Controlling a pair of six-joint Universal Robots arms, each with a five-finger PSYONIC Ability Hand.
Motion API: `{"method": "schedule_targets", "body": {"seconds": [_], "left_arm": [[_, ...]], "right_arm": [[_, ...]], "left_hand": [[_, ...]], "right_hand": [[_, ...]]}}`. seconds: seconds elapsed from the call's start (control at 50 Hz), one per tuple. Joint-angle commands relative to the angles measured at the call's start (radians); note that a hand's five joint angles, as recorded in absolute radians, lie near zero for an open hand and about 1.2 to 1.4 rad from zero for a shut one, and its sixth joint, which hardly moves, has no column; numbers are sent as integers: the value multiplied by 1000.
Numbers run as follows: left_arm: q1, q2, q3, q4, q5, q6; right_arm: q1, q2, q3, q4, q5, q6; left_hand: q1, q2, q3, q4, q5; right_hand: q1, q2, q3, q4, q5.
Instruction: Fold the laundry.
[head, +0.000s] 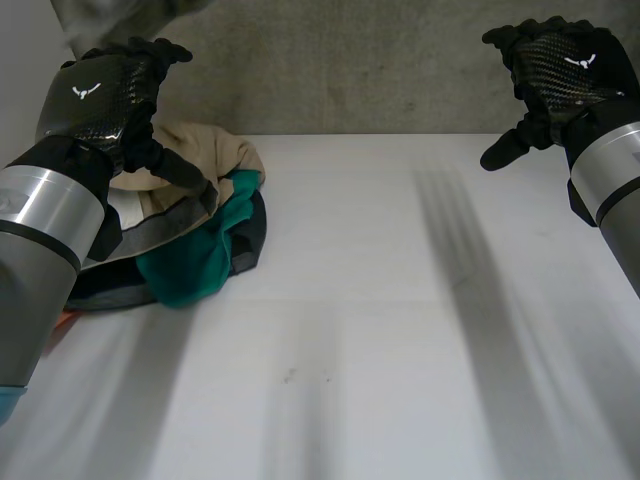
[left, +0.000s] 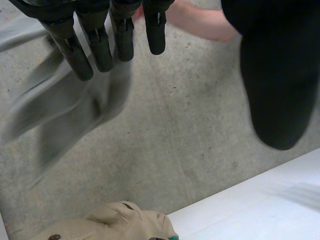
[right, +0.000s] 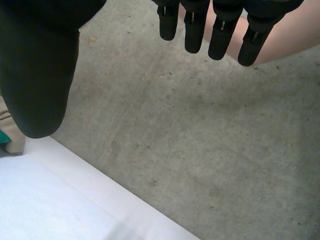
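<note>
**Head view.** The left hand (head: 105, 95) is raised at the far left of the white table (head: 380, 330), by the heaped pile of beige, teal and dark grey cloth garments (head: 190, 235). The right hand (head: 560, 65) is raised at the far right, well apart from the pile. We judge the main hazard to be a multi-layer grab. The garments overlap, so a hand closing on the heap could lift several at once or drag it off the left edge, which it lies near. The pile looks crumpled and unsorted: beige on top at the far side, teal spilling toward the near side, dark grey beneath (nothing is folded yet).

**Left wrist view.** The left hand's fingers (left: 102, 45) are straight and released, grasping nothing. Beyond them a blurred grey cloth (left: 55, 120) hangs over the grey concrete floor (left: 190, 130), and we cannot tell whether it touches the fingers. A person's forearm (left: 200, 22) lies near the fingertips, so an outward reach could strike it. The beige garment sits at the table's far edge.

**Right wrist view.** The right hand's fingers (right: 220, 30) are straight, relaxed and empty. A bare forearm (right: 295, 42) lies just beyond them (the same contact hazard applies). A sliver of the beige and teal cloth shows at the table's edge, beside the thumb.
</note>
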Motion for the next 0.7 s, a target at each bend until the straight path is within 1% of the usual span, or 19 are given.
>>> {"method": "schedule_targets", "body": {"seconds": [0.02,0.46,0.54,0.62,0.64,0.7], "left_arm": [[0,-2,-2,0,0,-1],[0,-5,11,0,-1,7],[24,-34,44,-1,-6,62],[84,-139,76,-1,-7,189],[106,-184,86,-1,-6,250],[129,-258,103,10,-3,341]], "right_arm": [[2,8,4,0,-5,-3],[2,11,8,-1,-7,-3],[2,23,9,0,-7,-4],[2,29,10,0,-9,-6],[2,29,10,2,-9,-4],[2,29,10,2,-9,-6]], "left_hand": [[-88,-117,-115,-60,-92],[-88,-117,-115,-60,-92],[-88,-116,-114,-59,-91],[-82,-110,-108,-54,-85],[-82,-110,-108,-54,-85],[-82,-110,-108,-54,-85]], "right_hand": [[-60,-84,-104,-103,-98],[-60,-84,-104,-103,-98],[-60,-84,-104,-103,-98],[-60,-84,-104,-103,-98],[-60,-84,-104,-103,-98],[-60,-84,-104,-103,-98]]}}
